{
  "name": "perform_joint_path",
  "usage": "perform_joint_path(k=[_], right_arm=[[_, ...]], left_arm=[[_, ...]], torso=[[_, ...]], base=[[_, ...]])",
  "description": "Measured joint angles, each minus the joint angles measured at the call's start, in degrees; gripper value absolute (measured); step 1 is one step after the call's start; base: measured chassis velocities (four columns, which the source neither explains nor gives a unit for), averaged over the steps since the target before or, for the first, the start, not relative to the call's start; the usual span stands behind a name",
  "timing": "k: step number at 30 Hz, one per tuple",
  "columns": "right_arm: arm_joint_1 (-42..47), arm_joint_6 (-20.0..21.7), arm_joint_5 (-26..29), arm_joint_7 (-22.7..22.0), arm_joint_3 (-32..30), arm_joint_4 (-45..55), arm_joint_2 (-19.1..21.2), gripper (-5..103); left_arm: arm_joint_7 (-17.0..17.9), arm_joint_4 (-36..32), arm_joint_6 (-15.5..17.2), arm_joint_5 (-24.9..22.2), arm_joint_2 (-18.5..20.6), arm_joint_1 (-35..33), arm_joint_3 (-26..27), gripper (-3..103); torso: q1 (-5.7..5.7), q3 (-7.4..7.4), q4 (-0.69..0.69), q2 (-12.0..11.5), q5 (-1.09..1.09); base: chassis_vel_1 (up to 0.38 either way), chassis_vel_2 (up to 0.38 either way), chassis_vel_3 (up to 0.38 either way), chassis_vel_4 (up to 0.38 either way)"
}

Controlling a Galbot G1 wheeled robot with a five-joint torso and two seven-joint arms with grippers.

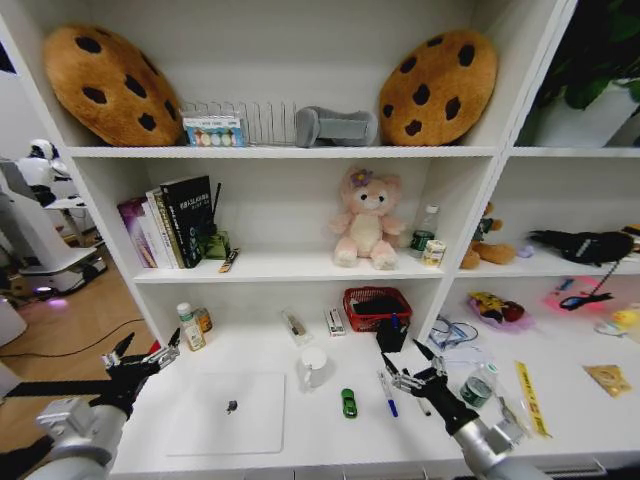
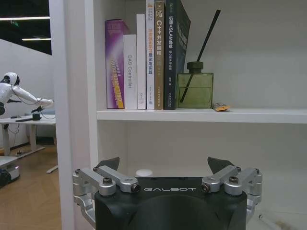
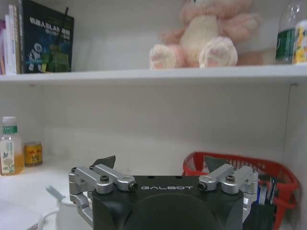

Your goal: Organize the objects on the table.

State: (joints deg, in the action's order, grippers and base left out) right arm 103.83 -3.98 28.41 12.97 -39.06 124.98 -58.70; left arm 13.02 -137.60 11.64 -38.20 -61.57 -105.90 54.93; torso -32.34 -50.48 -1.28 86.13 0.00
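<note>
Both arms are raised over the front edge of the table and neither holds anything; the left gripper hangs above the left end of the table, fingers spread wide with nothing between them, pointing toward the bottle and the small jar standing at the back left; the right gripper hangs right of centre, fingers likewise spread and empty, high above the table, near the blue pen and the dark pen cup. The clutter lies as follows: the laptop flat and closed at front left with a small dark item on its lid; the mug behind its right corner; the green toy car between mug and blue pen; the red basket at the back; a second bottle standing upright beside the right arm. Judgement: no grasp is begun, and the blue pen looks the nearest candidate for the right gripper. To do it well, 1 finger should come down on each long side of the pen, across its barrel, low enough to pinch a thin thing lying flat without scraping the tabletop; the approach should stay clear of the toy car and the standing bottle, which could roll or tip if nudged; the left arm is best kept off the laptop.
</note>
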Motion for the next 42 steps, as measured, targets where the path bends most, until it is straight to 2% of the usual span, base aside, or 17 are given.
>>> perform_joint_path(k=[1,3,6,9,12,17,23,31,33,42], right_arm=[[0.89,1.52,-1.31,-0.64,1.01,-0.06,-1.34,100],[0.89,1.52,-1.31,-0.64,1.01,-0.06,-1.34,100],[3.74,2.16,-5.57,0.38,4.07,-2.08,-3.38,100],[3.86,2.09,-6.90,0.29,6.05,-3.90,-3.72,100],[1.78,2.08,-10.01,-1.23,10.78,-8.70,-4.99,100],[-2.17,2.78,-12.18,-3.25,15.14,-13.15,-5.63,100],[-5.11,2.97,-13.44,-4.98,18.59,-15.15,-6.04,100],[-5.31,2.99,-15.06,-7.36,19.64,-14.56,-7.65,100],[-7.30,3.58,-15.05,-9.50,19.74,-14.35,-8.03,100],[-13.47,4.33,-14.21,-11.08,21.84,-17.22,-7.41,100]], left_arm=[[-0.01,0.00,0.00,0.01,0.00,0.00,-0.01,100],[-0.01,0.00,0.00,0.01,0.00,0.00,-0.01,100],[-0.02,0.02,0.00,0.03,0.00,0.00,-0.02,100],[-0.03,0.02,0.00,0.04,0.00,0.00,-0.02,100],[-0.06,0.03,0.00,0.05,0.00,0.00,-0.03,100],[-0.06,0.06,0.00,0.07,0.00,0.00,-0.03,100],[-0.06,0.08,-0.01,0.08,0.00,0.00,-0.03,100],[-0.06,0.09,-0.02,0.08,0.00,0.00,-0.03,100],[-0.06,0.09,-0.03,0.08,0.00,0.00,-0.03,100],[-0.06,0.09,-0.06,0.08,0.00,0.00,-0.03,100]], torso=[[0.00,0.00,-0.01,0.00,0.00],[0.00,0.00,-0.01,0.00,0.00],[0.01,0.01,-0.03,0.00,-0.01],[0.01,0.01,-0.03,0.01,-0.01],[0.01,0.00,-0.02,0.00,0.01],[0.00,0.01,-0.02,0.00,0.00],[0.01,0.00,-0.01,0.00,-0.01],[0.01,0.00,-0.02,0.00,-0.01],[0.01,0.01,-0.02,0.00,-0.01],[0.01,0.00,-0.02,0.00,0.00]], base=[[0.000,0.000,0.000,0.000],[0.000,0.000,0.000,0.000],[0.000,0.000,0.000,0.000],[0.000,0.000,0.000,0.000],[0.000,0.000,0.000,0.000],[0.000,0.000,0.000,0.000],[0.000,0.000,0.000,0.000],[0.000,0.000,0.000,0.000],[0.000,0.000,0.000,0.000],[0.000,0.000,0.000,0.000]])
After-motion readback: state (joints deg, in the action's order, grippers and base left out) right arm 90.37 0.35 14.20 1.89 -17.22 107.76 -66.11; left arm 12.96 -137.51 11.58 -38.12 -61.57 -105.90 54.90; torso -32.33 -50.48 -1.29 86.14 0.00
